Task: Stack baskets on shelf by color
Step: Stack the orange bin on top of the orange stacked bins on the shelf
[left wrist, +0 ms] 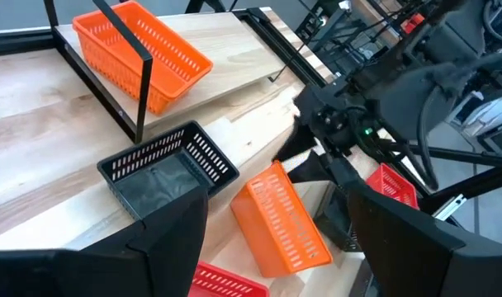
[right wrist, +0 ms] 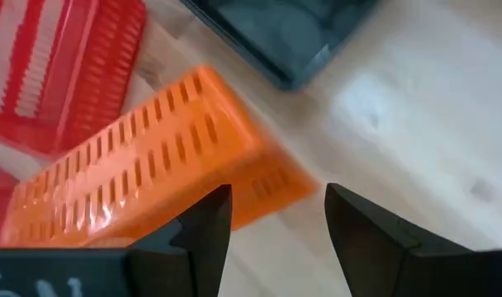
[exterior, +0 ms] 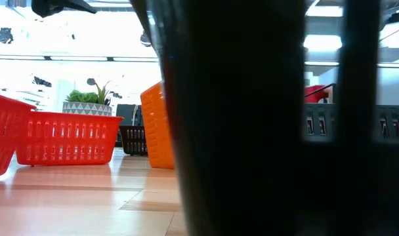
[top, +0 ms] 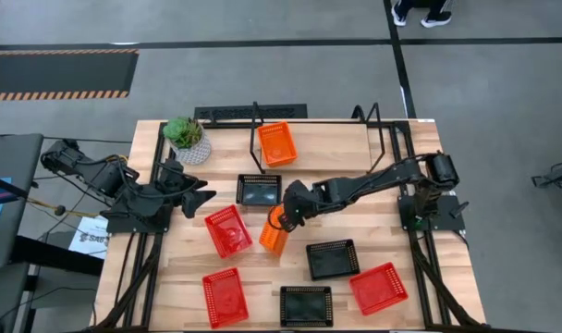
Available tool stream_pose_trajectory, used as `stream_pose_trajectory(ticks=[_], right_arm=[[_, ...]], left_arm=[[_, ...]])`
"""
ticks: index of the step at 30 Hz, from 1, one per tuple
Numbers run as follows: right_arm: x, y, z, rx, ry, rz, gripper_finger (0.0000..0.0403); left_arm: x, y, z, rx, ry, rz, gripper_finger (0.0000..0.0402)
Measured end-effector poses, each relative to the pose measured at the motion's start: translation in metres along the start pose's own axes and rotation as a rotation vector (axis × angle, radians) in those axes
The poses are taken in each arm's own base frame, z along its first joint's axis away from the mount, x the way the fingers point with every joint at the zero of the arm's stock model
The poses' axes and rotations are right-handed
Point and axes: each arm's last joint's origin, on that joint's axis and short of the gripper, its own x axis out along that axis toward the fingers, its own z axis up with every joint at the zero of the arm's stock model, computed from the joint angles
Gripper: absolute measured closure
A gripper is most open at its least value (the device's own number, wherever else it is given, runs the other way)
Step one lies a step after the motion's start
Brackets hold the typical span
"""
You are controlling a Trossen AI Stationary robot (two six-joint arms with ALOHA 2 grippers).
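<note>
Baskets are mostly unsorted: only one orange basket is set on the shelf, while three red, three black and a tilted orange basket are left on the table. That tilted basket is propped on edge near the table's middle, its long axis running from the shelf side toward the front. The right tool is held open just above it, gripping nothing. The left tool is parked open, empty.

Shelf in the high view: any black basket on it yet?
No. Only one orange basket sits on the shelf; the black baskets are on the tabletop.
</note>
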Motion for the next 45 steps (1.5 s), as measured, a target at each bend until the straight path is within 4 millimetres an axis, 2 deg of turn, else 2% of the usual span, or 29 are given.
stream_pose_trajectory(ticks=[3, 6, 11, 19, 24, 31, 33, 38, 41, 45], right_arm=[[0.007, -0.004, 0.003, -0.147, 0.007, -0.02, 0.0186], [0.011, -0.01, 0.008, -0.224, 0.009, -0.035, 0.0186], [0.02, -0.02, 0.019, -0.273, -0.002, -0.051, 0.0186], [0.025, -0.019, 0.027, -0.391, -0.058, -0.02, 0.0201], [0.025, -0.02, 0.028, -0.435, -0.06, -0.021, 0.0256], [0.023, -0.022, 0.024, -0.374, -0.019, -0.044, 0.0384], [0.019, -0.022, 0.023, -0.328, -0.013, -0.043, 0.0392], [0.012, -0.02, 0.02, -0.098, 0.048, 0.008, 0.0335], [0.012, -0.017, 0.016, 0.069, 0.092, 0.039, 0.0279], [0.011, -0.009, 0.008, 0.208, 0.101, 0.041, 0.0193]], left_arm=[[0.0, 0.0, 0.0, 0.0, 0.0, 0.0, 0.0123], [0.0, 0.0, 0.0, 0.004, 0.002, 0.004, 0.0123], [0.0, 0.001, 0.0, 0.007, -0.006, 0.012, 0.0123], [0.0, 0.001, 0.001, 0.008, -0.035, 0.026, 0.0123], [0.0, 0.002, 0.001, 0.009, -0.045, 0.031, 0.0123], [0.0, 0.002, 0.001, 0.004, -0.043, 0.034, 0.0123], [0.0, 0.002, 0.001, 0.004, -0.043, 0.035, 0.0123], [0.0, 0.002, 0.001, 0.005, -0.042, 0.036, 0.0123], [0.0, 0.002, 0.001, 0.007, -0.042, 0.038, 0.0123], [0.0, 0.003, 0.001, 0.008, -0.048, 0.042, 0.0123]])
